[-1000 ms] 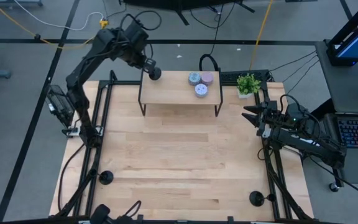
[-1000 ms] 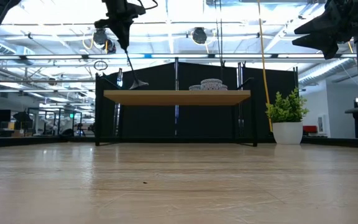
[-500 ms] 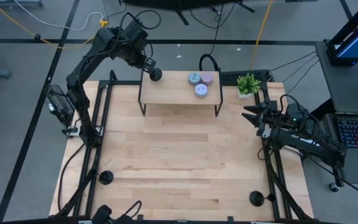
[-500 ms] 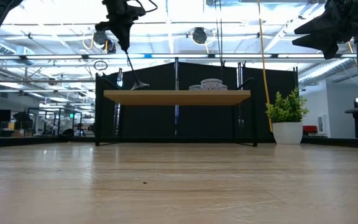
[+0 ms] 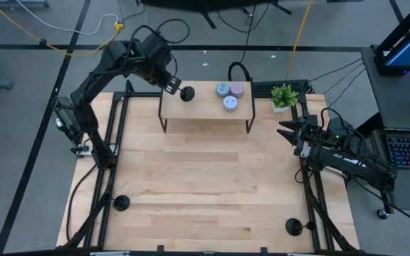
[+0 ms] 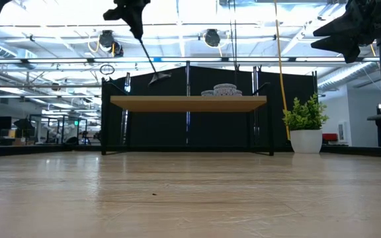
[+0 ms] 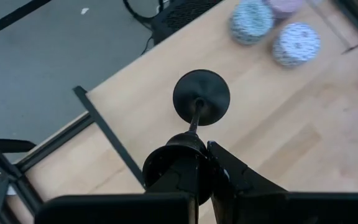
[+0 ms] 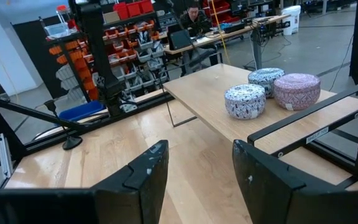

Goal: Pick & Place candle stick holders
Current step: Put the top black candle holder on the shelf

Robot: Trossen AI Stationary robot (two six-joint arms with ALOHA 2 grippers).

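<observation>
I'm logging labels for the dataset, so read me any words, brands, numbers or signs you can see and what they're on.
None can be read.
Patterned round tins on the raised wooden shelf: a printed pattern, no legible text.
Red storage bins in the room behind: any labels are too small to read.

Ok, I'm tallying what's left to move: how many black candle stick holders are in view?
3 holders. One hangs tilted above the small shelf, held by the left gripper; two stand at the table's far end from the shelf, one left, one right. None seem hidden.
</observation>
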